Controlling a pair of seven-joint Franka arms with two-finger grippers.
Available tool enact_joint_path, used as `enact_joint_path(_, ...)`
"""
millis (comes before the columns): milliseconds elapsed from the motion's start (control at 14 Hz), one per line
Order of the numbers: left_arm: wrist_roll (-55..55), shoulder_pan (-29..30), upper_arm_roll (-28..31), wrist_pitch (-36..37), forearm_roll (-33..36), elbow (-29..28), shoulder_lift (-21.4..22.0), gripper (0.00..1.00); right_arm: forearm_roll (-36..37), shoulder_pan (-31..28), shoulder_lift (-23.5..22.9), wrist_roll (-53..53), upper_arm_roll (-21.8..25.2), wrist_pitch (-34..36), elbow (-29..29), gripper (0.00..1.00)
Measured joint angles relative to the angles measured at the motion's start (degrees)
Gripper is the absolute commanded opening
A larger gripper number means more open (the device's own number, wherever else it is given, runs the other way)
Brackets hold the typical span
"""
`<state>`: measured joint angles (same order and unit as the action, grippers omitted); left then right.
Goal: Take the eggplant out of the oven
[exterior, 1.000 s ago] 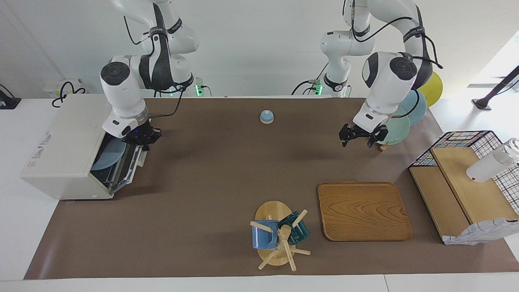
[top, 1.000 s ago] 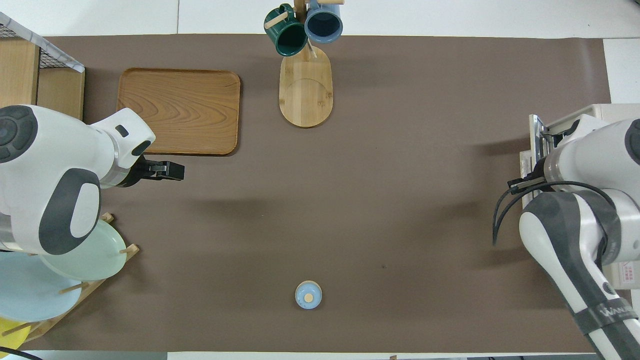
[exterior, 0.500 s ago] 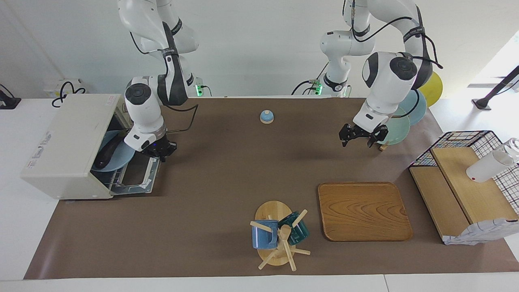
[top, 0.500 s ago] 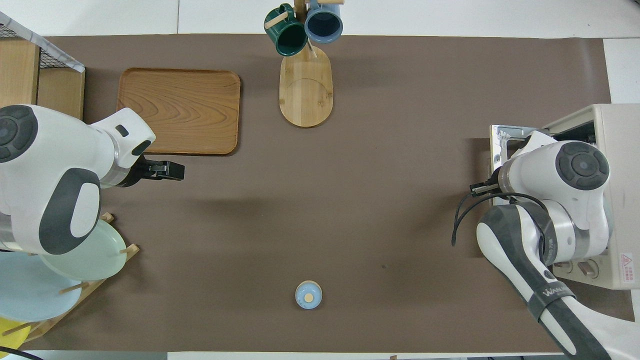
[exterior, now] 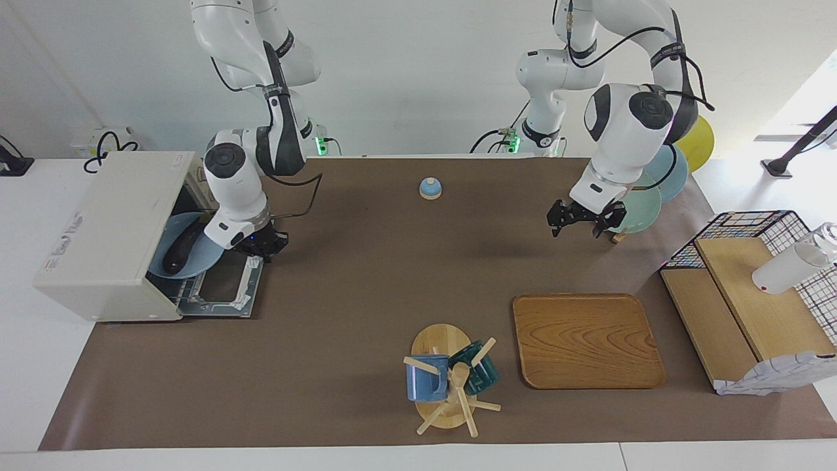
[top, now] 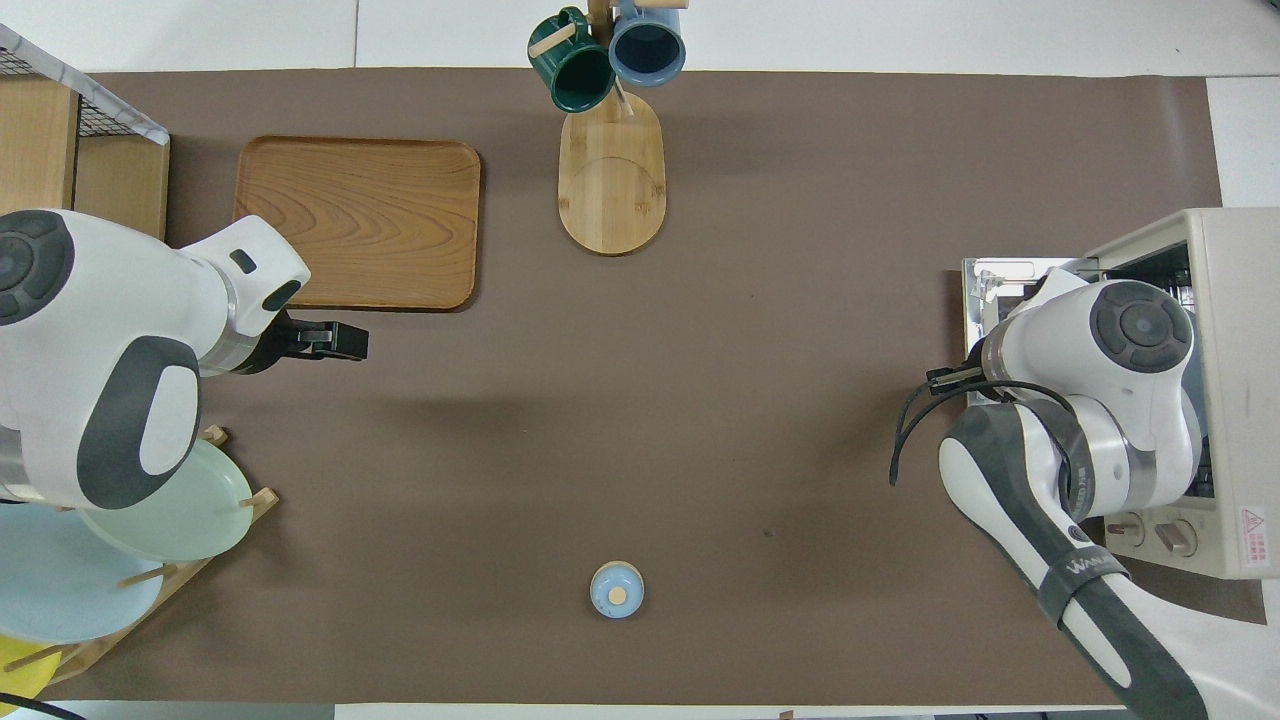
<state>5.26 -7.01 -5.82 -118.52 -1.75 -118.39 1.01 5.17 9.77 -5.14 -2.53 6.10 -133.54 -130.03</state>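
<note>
The right gripper (exterior: 260, 247) sits at the edge of the oven's (exterior: 111, 229) lowered door; its fingers can't be made out. Only the facing view shows the eggplant (exterior: 180, 250) on a blue plate (exterior: 196, 263) inside; overhead, the arm hides them. The left gripper (exterior: 579, 222) waits, spread, over the mat near the plate rack (top: 150, 560).

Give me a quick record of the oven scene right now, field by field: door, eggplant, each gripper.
oven door: open, folded down flat in front of the oven
eggplant: eggplant lies on a blue plate inside the oven
right gripper: right gripper over the open door's handle edge
left gripper: left gripper waits, open, in the air beside the plate rack
eggplant removed: not yet
</note>
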Motion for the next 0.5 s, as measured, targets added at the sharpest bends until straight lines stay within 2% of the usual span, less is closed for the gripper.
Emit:
enact_joint_path(214,0.0,-0.02,0.0,-0.23,0.0,0.01,0.0,1.0,0.09,1.16,0.37,0.35,0.12,10.84,6.81,0.38)
enact_joint_path(286,0.0,-0.03,0.0,-0.41,0.0,0.01,0.0,1.0,0.21,1.12,0.81,-0.01,0.3,15.1,9.79,0.47)
enact_joint_path(429,0.0,-0.05,0.0,-0.61,0.0,0.01,0.0,1.0,0.4,-0.3,1.94,-3.52,0.97,19.86,13.12,0.55)
enact_joint_path(500,0.0,-0.06,0.0,-0.64,0.0,0.01,0.0,1.0,0.43,-2.23,2.3,-6.34,1.16,20.28,13.34,0.53)
